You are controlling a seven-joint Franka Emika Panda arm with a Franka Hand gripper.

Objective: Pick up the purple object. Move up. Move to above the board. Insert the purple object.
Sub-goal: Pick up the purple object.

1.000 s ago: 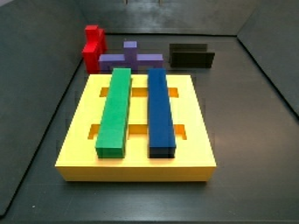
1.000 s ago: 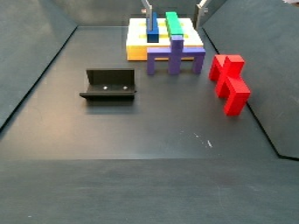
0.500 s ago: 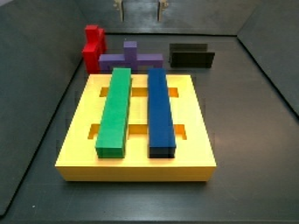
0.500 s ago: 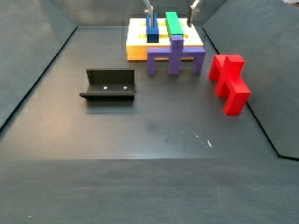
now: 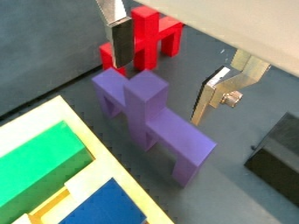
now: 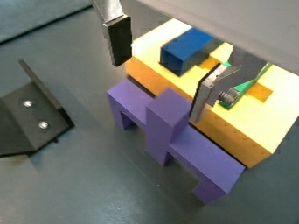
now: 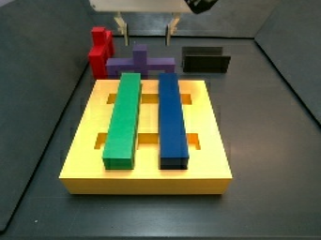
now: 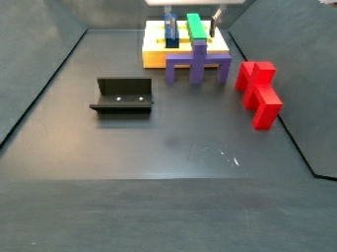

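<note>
The purple object (image 7: 141, 64) stands on the dark floor between the red block and the fixture, just beyond the far end of the board (image 7: 213, 141). It also shows in the opposite side view (image 8: 198, 64) and in both wrist views (image 5: 158, 131) (image 6: 176, 140). The gripper (image 7: 146, 28) is open and empty, directly above the purple object. Its fingers (image 5: 121, 39) (image 6: 115, 39) straddle the central cross ridge, one on each side, without touching it. The yellow board carries a green bar (image 7: 122, 117) and a blue bar (image 7: 172, 117).
A red block (image 7: 99, 49) stands close beside the purple object, also in a side view (image 8: 259, 91). The fixture (image 7: 206, 60) stands on the purple object's opposite side, also in a side view (image 8: 122, 95). Dark walls enclose the floor.
The gripper has come down into view from above and now hangs open just over the purple object. The objects have not moved.
</note>
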